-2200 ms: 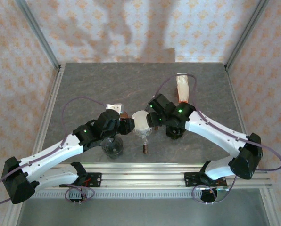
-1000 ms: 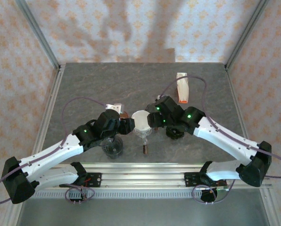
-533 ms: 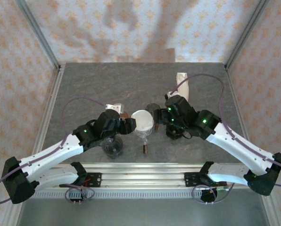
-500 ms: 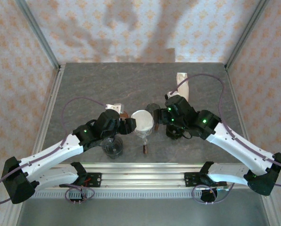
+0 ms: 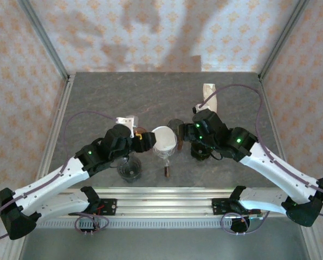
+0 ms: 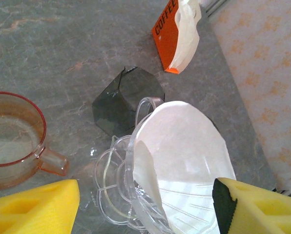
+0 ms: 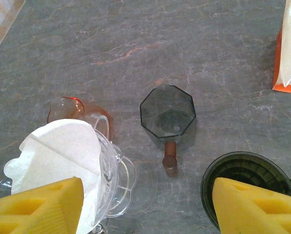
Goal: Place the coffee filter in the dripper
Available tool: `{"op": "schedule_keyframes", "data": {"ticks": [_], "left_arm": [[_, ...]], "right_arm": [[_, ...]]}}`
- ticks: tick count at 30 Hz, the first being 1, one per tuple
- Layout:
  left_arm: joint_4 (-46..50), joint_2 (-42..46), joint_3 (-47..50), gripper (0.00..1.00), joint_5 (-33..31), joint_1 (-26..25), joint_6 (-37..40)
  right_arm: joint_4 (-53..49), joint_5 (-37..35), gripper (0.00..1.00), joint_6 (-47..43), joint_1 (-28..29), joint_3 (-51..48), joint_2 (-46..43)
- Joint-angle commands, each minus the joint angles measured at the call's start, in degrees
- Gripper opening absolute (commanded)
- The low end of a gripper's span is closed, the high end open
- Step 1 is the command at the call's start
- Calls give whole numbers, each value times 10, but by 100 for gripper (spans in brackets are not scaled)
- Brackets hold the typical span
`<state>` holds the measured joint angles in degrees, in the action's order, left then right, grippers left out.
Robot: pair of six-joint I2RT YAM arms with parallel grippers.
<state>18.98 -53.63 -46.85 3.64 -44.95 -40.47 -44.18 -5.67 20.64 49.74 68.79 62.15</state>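
Observation:
The clear glass dripper stands on the grey table with the white coffee filter sitting inside its cone. From above, the filter is a white disc between the two arms. My left gripper is open, its yellow fingers on either side of the dripper, and it sits just left of the dripper. My right gripper is open and holds nothing, with the filter and dripper rim at its lower left. In the top view the right gripper is just right of the dripper.
A grey octagonal scoop with a brown handle lies beside the dripper. A dark round container sits at the right. An orange-tinted cup is left of the dripper. An orange coffee bag lies further back. A clear glass stands near the front.
My left gripper has opened wider and risen a little, still just left of the dripper. My right arm has moved up. The filter stays in the dripper.

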Motion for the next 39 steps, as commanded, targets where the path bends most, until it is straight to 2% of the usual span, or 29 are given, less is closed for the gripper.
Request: {"op": "schedule_keyframes", "data": {"ticks": [1, 3, 9, 12, 21, 30, 39], "left_arm": [[30, 29, -12, 70, -38, 4, 8], [35, 44, -5, 65, -40, 27, 10], [8, 14, 19, 48, 30, 146, 14], [-5, -34, 14, 47, 42, 176, 25], [39, -159, -23, 40, -36, 186, 60], [60, -213, -26, 39, -105, 189, 68], [22, -253, -7, 33, -91, 190, 55]], "right_arm": [[-12, -26, 70, 11, 1, 11, -22], [-13, -31, 70, 15, 2, -1, -33], [-1, -32, 70, 40, 2, -61, -77], [3, -25, 70, 53, 2, -88, -92], [9, -4, 70, 79, 2, -159, -127], [18, -3, 70, 90, 2, -191, -148], [19, 0, 70, 93, 2, -204, -157]]}}
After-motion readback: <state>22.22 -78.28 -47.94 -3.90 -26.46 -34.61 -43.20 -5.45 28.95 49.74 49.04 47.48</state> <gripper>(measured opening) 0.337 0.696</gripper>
